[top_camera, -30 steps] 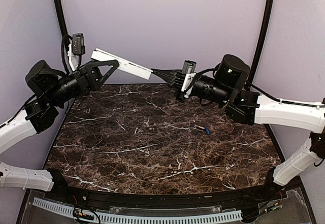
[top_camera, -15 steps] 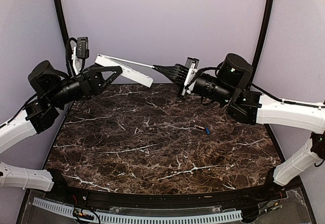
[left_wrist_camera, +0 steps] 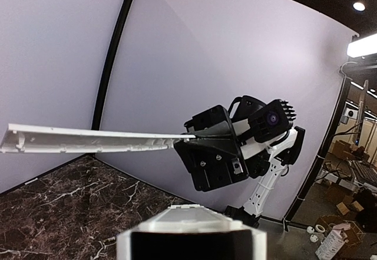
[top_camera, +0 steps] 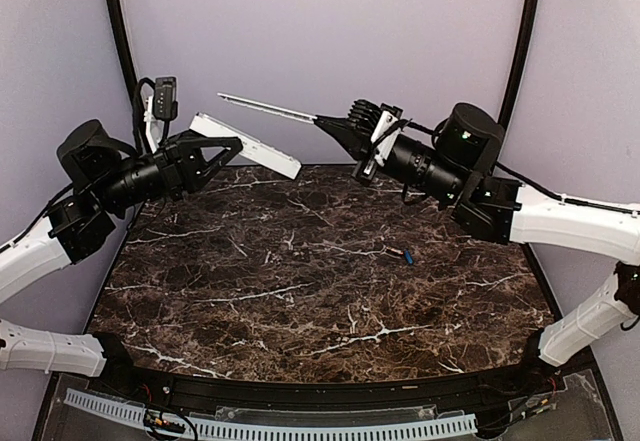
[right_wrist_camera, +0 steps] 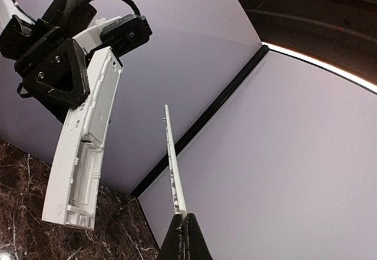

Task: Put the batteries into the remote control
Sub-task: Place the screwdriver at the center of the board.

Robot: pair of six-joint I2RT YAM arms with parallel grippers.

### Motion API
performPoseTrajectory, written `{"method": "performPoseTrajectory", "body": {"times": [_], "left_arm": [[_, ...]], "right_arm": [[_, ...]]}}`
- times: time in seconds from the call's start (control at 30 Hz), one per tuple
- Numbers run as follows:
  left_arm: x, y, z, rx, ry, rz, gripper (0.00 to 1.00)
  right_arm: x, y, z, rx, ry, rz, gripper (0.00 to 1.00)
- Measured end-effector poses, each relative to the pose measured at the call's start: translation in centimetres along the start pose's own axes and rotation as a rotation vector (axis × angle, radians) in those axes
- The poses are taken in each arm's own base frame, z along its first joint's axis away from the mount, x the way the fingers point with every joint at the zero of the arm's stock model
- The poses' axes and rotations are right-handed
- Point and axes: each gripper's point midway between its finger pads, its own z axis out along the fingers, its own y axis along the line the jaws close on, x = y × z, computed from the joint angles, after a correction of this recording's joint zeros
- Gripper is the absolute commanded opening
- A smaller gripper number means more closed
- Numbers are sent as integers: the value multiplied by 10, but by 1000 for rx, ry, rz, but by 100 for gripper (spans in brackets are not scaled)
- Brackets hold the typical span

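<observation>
Gripping the remote control (top_camera: pixel 262 151) near its middle, the left gripper (top_camera: pixel 222 147) has its fingers clamped across the white bar and holds it in the air above the far left part of the table (top_camera: pixel 300 301). In the top view the remote's long axis runs from upper left to lower right: the end nearer the left arm is the higher one, and the other end slopes down and points toward the middle of the table and the right arm. From the right wrist camera its long battery recess faces the lens, uncovered, with the bar hanging roughly lengthwise from the left claw. The left wrist camera sees only the near end of the remote, a white rim around a dark face at the bottom of the picture.

The right gripper (top_camera: pixel 335 127) has its fingers pressed together on one end of a thin white cover strip (top_camera: pixel 268 108). The strip sticks straight out from the fingertips toward the left arm, rising slightly toward its free tip. It sits above the remote and apart from it, the two long axes crossing at a shallow angle rather than lying parallel.

One blue battery (top_camera: pixel 408 256) lies flat on the marble table, right of centre and well below both grippers, its short axis running roughly left to right. It touches neither arm
</observation>
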Motion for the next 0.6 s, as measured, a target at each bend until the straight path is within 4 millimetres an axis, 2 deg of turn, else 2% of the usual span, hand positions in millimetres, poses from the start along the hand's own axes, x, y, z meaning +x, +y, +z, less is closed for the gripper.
{"method": "performPoseTrajectory", "body": {"times": [0.2, 0.27, 0.4, 0.53, 0.6], "left_arm": [[1, -1, -3, -6, 6, 24, 0], [0, -1, -4, -10, 8, 36, 0], [-4, -3, -9, -23, -4, 81, 0], [-11, -5, -15, -44, -23, 138, 0], [-12, -6, -18, -53, -31, 161, 0]], "right_arm": [[22, -8, -8, 63, 89, 109, 0], [38, -9, -11, 81, 146, 189, 0], [81, -4, -21, 96, 305, 448, 0], [140, 12, -40, 119, 492, 775, 0], [171, 26, -53, 137, 571, 933, 0]]}}
